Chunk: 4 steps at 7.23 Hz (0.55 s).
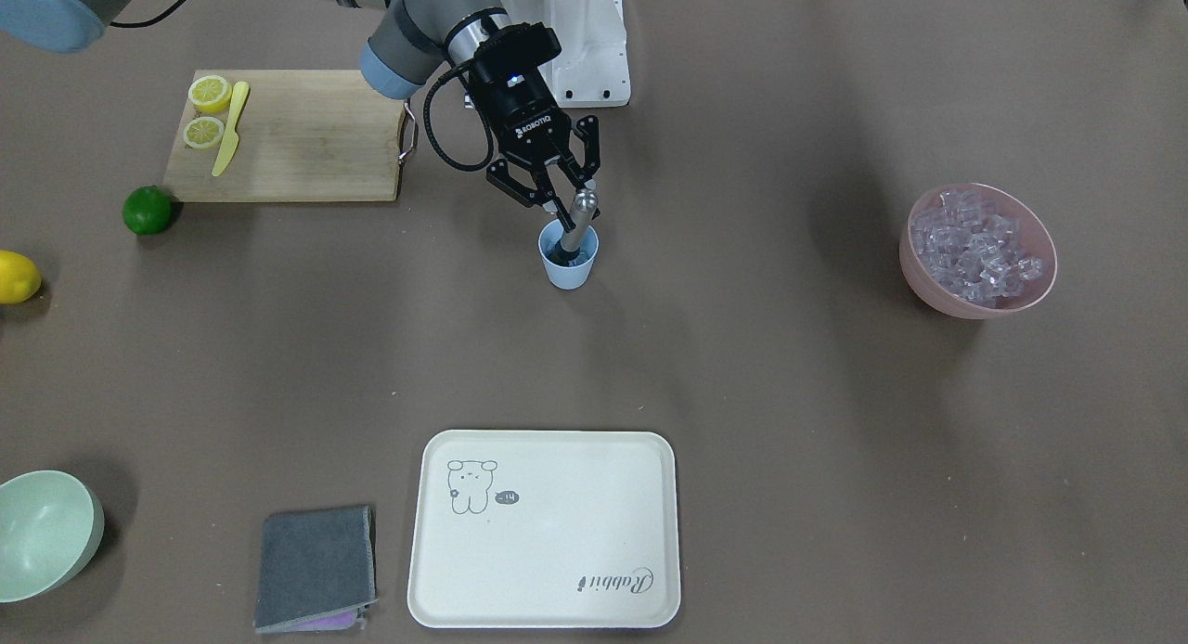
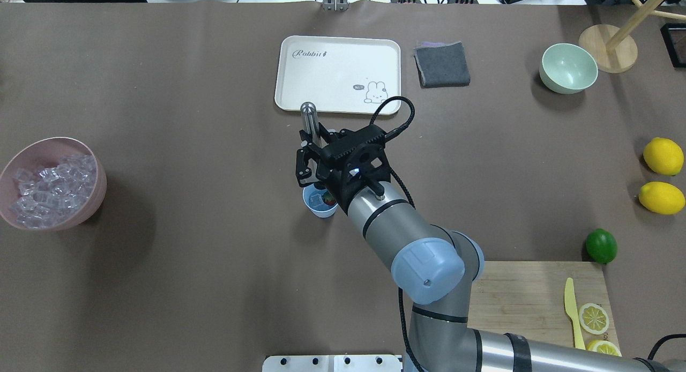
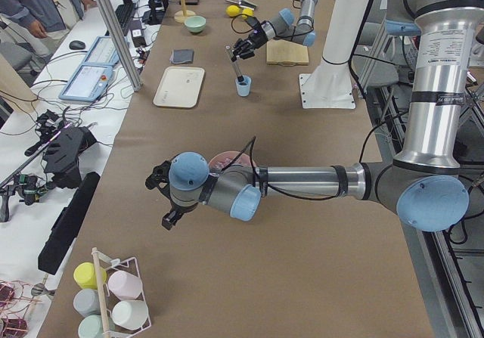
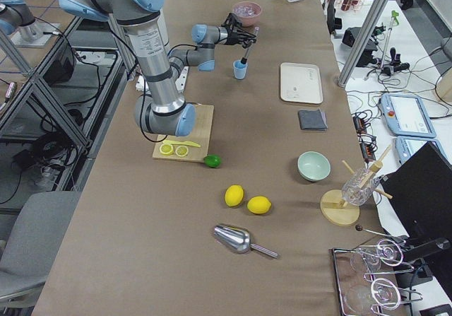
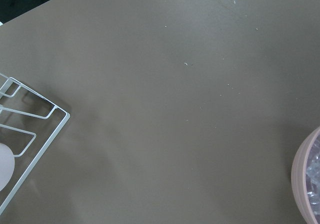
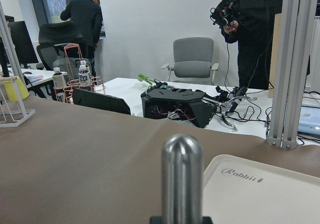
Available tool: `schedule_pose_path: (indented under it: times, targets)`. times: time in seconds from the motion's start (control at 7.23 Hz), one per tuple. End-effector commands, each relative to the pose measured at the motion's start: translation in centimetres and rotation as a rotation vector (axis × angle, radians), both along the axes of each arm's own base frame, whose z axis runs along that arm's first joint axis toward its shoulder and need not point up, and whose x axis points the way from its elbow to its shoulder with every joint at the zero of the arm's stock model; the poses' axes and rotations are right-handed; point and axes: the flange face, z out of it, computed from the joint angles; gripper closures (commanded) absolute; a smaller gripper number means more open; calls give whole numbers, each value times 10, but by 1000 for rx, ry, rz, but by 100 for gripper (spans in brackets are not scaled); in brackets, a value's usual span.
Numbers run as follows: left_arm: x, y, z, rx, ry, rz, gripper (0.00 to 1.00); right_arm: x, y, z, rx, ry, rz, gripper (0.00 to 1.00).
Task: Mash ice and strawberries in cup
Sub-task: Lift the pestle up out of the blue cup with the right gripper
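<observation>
The right claw [image 1: 568, 201] pinches one metal masher [image 1: 575, 234], its tip down in the one blue cup [image 1: 568, 273] in the middle of the tabletop [image 1: 742, 366] (one strawberry [image 2: 328, 200] and some ice [image 2: 316, 200] sit inside). One pink bowl [image 1: 928, 287] holds many more. The left claw [image 3: 160, 197] is open and empty.

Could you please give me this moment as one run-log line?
step: mashing | right gripper: shut on muddler, tip in cup | cup: strawberry, ice inside | left gripper: away from cup, open, empty
</observation>
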Motion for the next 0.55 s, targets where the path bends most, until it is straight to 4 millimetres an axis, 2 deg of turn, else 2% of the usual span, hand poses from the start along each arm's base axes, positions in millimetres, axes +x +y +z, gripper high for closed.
schedule_pose_path:
  times: [0.0, 0.41]
  targets:
    - [0, 0, -7, 4, 5, -8, 3, 45, -30, -14, 28, -36, -48, 100]
    - [1, -6, -11, 15, 3, -7, 3, 116, -114, -10, -41, -46, -181, 100]
